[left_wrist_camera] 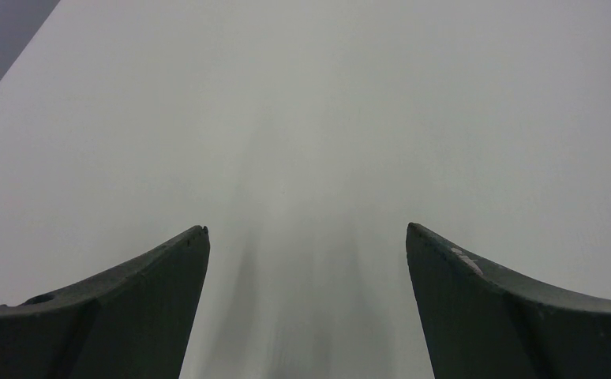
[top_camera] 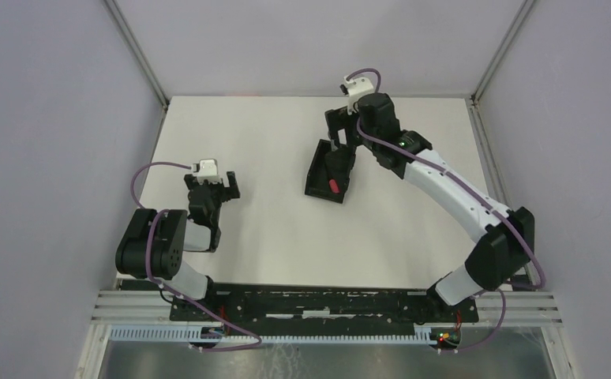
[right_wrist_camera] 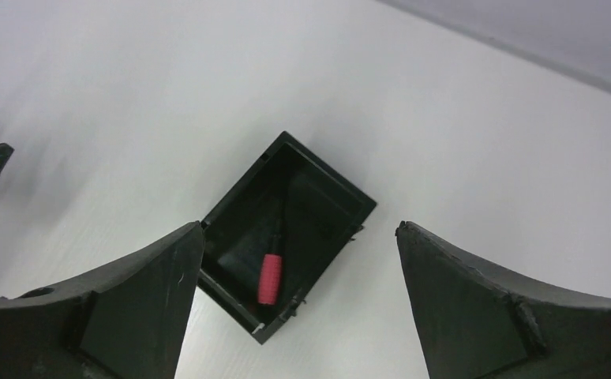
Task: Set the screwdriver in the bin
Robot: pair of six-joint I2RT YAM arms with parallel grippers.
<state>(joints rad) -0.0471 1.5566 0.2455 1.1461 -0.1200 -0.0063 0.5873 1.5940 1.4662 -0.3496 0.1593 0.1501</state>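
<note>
Reaching out, right arm (top_camera: 444, 175) hangs jaws apart above the bin (right_wrist_camera: 327, 175) holding the screwdriver (right_wrist_camera: 270, 278); left jaws likewise apart.

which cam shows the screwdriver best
Right wrist: it looks down into the bin, where the screwdriver and its red handle are clear. Top external shows only a small red speck. Left wrist shows none of it.

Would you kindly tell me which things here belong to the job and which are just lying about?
Job in hand:
screwdriver, lying inside the bin
right gripper, open above the bin

Not part of it:
left gripper, open over the table
no other loose items visible
</note>
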